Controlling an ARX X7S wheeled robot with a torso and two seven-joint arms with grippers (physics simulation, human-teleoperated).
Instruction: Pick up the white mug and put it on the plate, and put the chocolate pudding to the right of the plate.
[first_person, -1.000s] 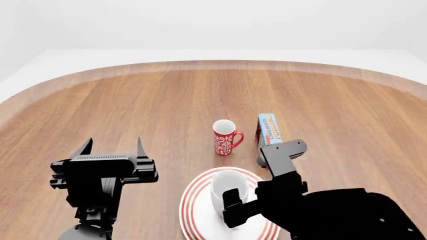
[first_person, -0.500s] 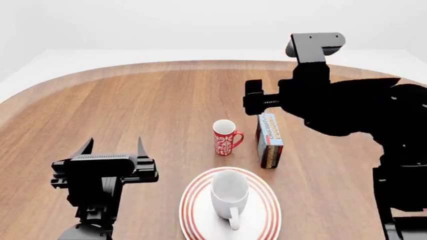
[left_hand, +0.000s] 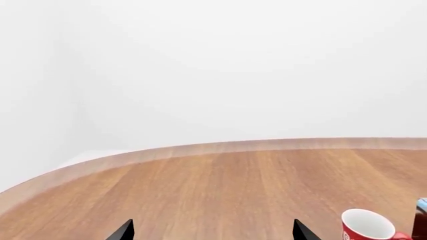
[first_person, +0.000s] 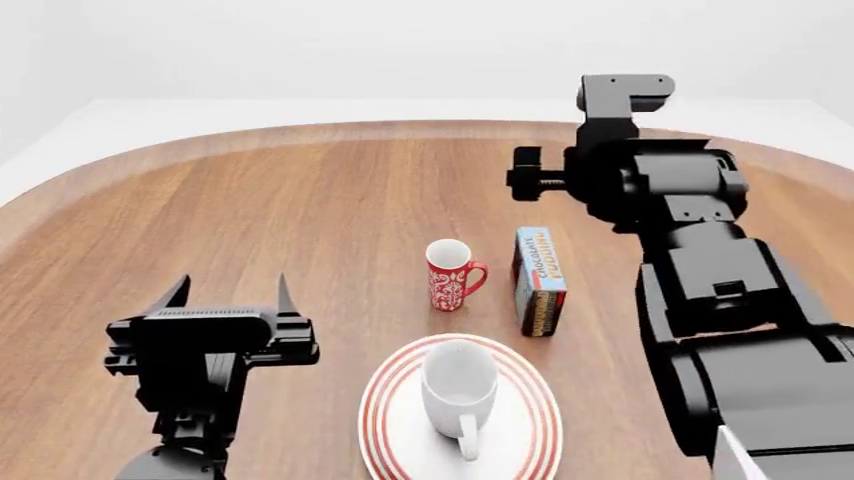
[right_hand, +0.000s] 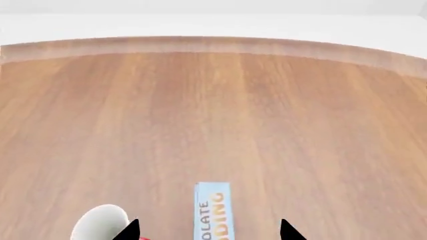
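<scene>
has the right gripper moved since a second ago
Yes. The right gripper rose from low beside the white mug on the plate to beyond the chocolate pudding.

bare simulated room, blank white walls, rounded wooden table (first_person: 267, 210)

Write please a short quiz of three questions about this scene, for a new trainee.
1. True or false: the white mug stands on the plate.
2. Which object lies between the red mug and the right arm: A) chocolate pudding, B) a spoon, C) a bowl?
3. Fill in: the left gripper holds ____.

Key: 1 true; 2 A; 3 nothing, its fingers stand apart over bare table.
</scene>
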